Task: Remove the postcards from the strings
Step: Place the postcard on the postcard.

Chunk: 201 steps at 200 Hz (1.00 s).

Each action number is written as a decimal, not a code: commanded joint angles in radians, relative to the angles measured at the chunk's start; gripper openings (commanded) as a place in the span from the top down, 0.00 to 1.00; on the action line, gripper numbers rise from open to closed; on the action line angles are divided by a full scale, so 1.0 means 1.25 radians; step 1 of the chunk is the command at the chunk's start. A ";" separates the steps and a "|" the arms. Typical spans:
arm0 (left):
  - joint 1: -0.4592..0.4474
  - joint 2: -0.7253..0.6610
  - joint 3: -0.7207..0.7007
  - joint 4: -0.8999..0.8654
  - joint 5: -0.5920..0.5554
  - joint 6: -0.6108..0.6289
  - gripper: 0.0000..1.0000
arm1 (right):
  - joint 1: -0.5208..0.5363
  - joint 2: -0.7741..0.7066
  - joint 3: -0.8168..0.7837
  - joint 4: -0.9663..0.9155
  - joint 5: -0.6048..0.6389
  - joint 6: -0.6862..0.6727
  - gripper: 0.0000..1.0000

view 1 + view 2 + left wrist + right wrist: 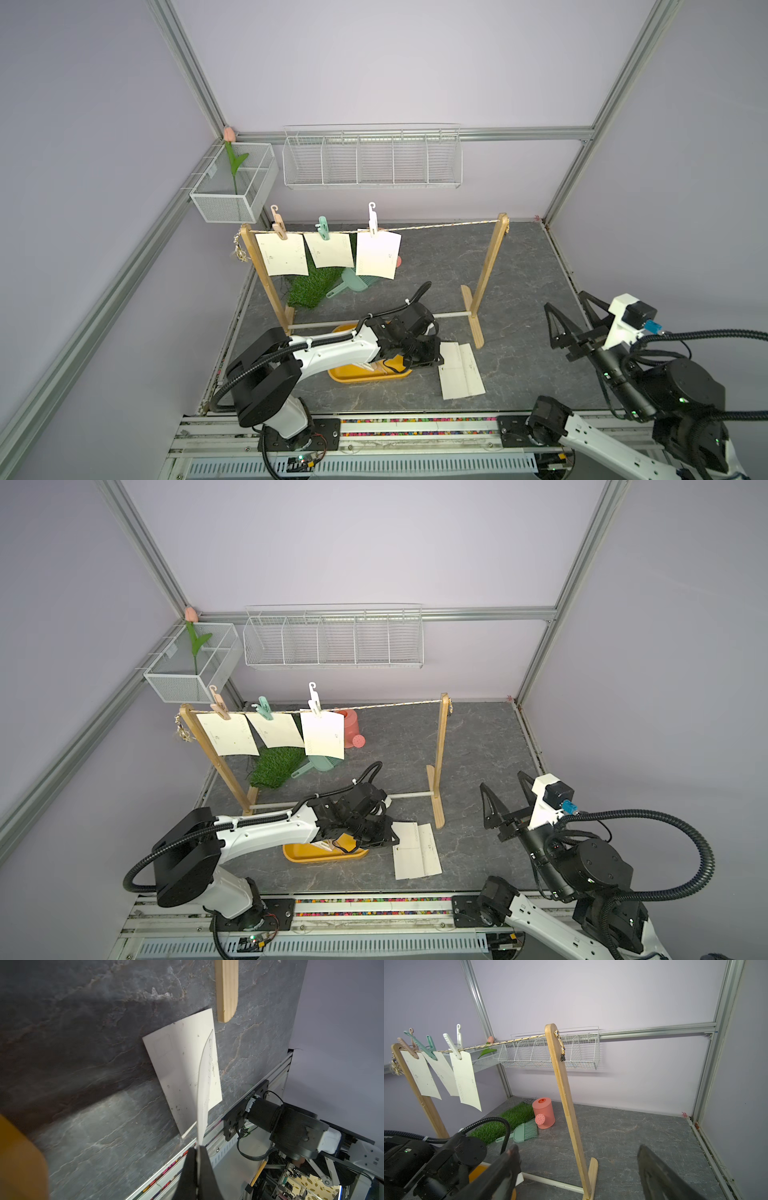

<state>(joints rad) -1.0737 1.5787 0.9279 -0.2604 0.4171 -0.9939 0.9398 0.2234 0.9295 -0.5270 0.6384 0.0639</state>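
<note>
One curled cream postcard pinched in left end effector; right end effector spread.

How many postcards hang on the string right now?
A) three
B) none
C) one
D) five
A: three postcards hang clipped to the string.
</note>
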 commanded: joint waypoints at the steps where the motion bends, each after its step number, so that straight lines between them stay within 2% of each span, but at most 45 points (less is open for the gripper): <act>1: -0.001 0.027 0.046 -0.004 0.013 -0.001 1.00 | 0.002 -0.004 0.003 0.010 0.005 -0.021 0.11; 14: 0.000 0.037 0.059 -0.026 0.007 0.009 0.97 | 0.002 -0.005 0.002 0.012 0.006 -0.025 0.11; 32: 0.002 0.037 0.071 -0.059 -0.008 0.023 0.85 | 0.003 -0.005 0.001 0.015 0.007 -0.028 0.11; 53: 0.007 0.027 0.082 -0.097 -0.027 0.044 0.77 | 0.002 -0.002 -0.004 0.020 0.006 -0.032 0.11; 93: 0.021 0.003 0.099 -0.164 -0.059 0.097 0.72 | 0.003 0.015 -0.004 0.017 -0.006 -0.035 0.11; 115: 0.024 -0.020 0.119 -0.228 -0.093 0.153 0.70 | 0.002 0.023 0.000 0.008 -0.044 -0.044 0.11; 135: 0.025 -0.053 0.132 -0.271 -0.106 0.234 0.66 | 0.002 0.031 0.010 0.002 -0.145 -0.064 0.11; 162: 0.022 -0.141 0.118 -0.298 -0.107 0.382 0.61 | 0.002 0.075 0.040 0.010 -0.364 -0.102 0.11; 184: 0.019 -0.256 0.066 -0.292 -0.135 0.483 0.57 | 0.002 0.167 0.087 0.014 -0.522 -0.125 0.11; 201: 0.018 -0.354 0.003 -0.268 -0.170 0.513 0.49 | 0.002 0.259 0.149 0.016 -0.618 -0.140 0.11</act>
<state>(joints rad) -1.0473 1.2682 1.0176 -0.5835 0.2756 -0.5087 0.9398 0.4183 1.0336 -0.5339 0.1413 -0.0536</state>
